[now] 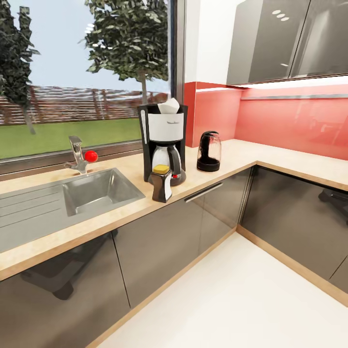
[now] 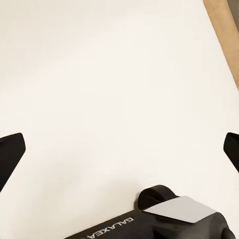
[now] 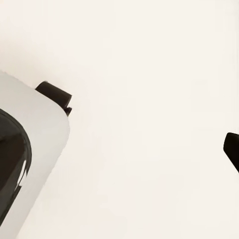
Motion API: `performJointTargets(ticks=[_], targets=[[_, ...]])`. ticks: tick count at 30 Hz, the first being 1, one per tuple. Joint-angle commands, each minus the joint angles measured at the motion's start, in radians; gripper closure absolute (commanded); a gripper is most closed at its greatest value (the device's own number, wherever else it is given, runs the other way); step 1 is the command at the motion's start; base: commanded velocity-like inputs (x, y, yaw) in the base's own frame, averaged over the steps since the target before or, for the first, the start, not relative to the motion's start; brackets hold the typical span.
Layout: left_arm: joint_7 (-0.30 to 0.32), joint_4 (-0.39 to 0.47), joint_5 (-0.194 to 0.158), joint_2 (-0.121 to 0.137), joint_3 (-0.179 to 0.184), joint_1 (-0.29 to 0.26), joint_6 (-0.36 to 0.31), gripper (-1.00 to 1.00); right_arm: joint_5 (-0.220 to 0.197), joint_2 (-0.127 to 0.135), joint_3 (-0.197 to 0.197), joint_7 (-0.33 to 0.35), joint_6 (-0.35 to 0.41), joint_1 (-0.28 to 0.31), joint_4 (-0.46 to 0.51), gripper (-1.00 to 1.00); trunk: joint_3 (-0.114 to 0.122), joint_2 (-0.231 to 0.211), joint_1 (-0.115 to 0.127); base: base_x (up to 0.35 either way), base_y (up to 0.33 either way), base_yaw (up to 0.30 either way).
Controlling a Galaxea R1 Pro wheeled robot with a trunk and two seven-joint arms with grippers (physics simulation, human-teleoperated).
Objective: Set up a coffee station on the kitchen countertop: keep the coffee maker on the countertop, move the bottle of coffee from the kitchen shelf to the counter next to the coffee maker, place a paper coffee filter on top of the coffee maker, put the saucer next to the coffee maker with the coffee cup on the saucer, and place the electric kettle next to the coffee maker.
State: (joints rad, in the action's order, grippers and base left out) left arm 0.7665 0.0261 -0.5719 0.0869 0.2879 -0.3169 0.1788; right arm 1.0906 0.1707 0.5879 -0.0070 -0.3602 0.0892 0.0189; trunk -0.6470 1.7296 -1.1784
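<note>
Here, glossy cabinets (image 1: pixel 159 241) under wood-grain countertop (image 1: pixel 232 162).

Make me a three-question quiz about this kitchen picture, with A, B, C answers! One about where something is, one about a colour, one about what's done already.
1. Where is the kettle?
A. In the sink
B. On the countertop, right of the coffee maker
C. On the floor

2. What colour is the coffee jar's lid?
A. Yellow
B. Blue
C. Green

3. What sits on top of the coffee maker?
A. A cup
B. Nothing
C. A white paper filter

Answers: 1 B, the kettle stands on the wood right of the machine. 2 A, its cap is yellow. 3 C, white paper pokes up there.
</note>
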Motion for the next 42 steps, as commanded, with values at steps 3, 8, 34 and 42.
performJointTargets(ticks=[3, 8, 34, 42], targets=[[0.002, -0.001, -0.005, 0.001, 0.007, 0.001, 0.006, -1.0, 0.008, 0.002, 0.01, -0.001, -0.003, 0.015, -0.001, -1.0, -0.001, 0.0, 0.0, 0.0, 0.0, 0.0], [0.002, -0.002, -0.005, 0.003, 0.006, 0.019, 0.007, -1.0, 0.008, 0.006, 0.05, -0.001, -0.003, 0.05, 0.001, -1.0, -0.001, 0.0, 0.0, 0.0, 0.0, 0.0], [-0.003, -0.003, -0.082, 0.071, 0.004, 0.126, 0.007, -1.0, 0.009, 0.011, 0.278, -0.001, -0.002, 0.126, 0.0, -1.0, -0.001, 0.0, 0.0, 0.0, 0.0, 0.011], [-0.092, -0.003, -0.083, 0.069, -0.07, 0.147, 0.007, -1.0, 0.009, 0.009, 0.278, -0.004, -0.002, 0.126, 0.0, -1.0, -0.001, 0.0, 0.0, 0.0, 0.0, 0.253]])
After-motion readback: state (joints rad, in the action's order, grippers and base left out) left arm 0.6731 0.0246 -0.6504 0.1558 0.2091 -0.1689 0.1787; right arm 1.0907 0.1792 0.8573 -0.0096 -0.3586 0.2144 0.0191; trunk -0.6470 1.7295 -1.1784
